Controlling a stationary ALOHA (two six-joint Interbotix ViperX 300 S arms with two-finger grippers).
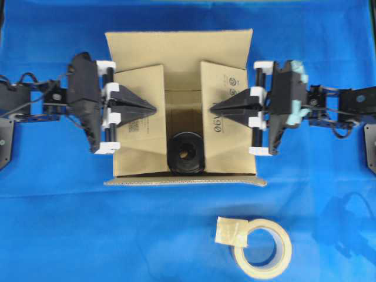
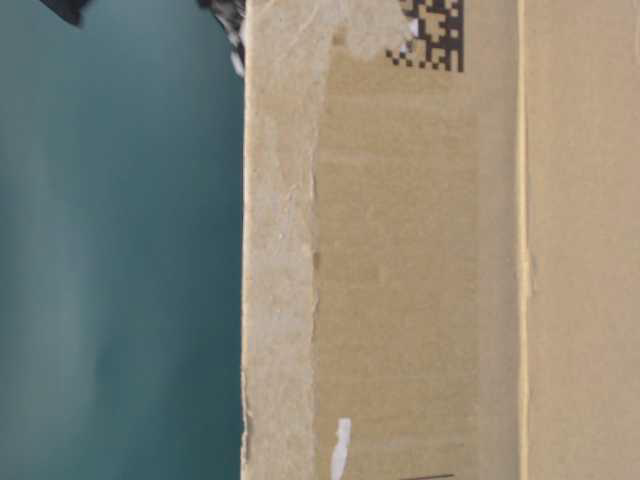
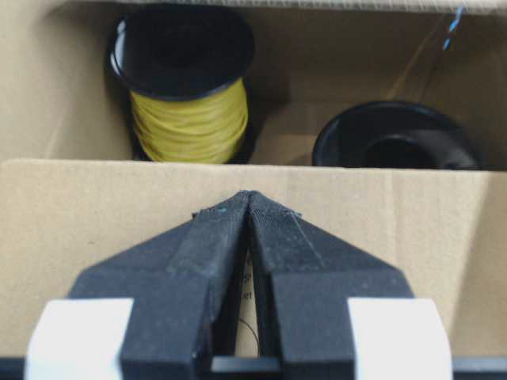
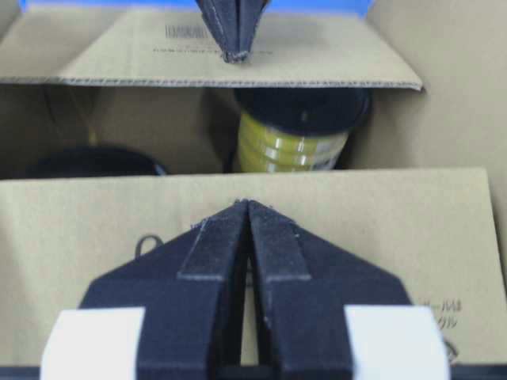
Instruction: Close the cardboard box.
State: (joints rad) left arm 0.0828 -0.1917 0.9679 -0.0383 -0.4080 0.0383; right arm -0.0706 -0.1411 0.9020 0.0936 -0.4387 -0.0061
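The cardboard box (image 1: pixel 182 103) sits at frame centre, its two side flaps folded inward. Inside stand a yellow wire spool (image 3: pixel 188 103) and a black reel (image 3: pixel 396 142). The left gripper (image 1: pixel 154 108) and right gripper (image 1: pixel 212 109) press those flaps, fingertips together, holding nothing.

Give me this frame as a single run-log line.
stage: side flaps folded inward | left gripper: jaws shut, on left flap | right gripper: jaws shut, on right flap | cardboard box: centre gap open, spools visible
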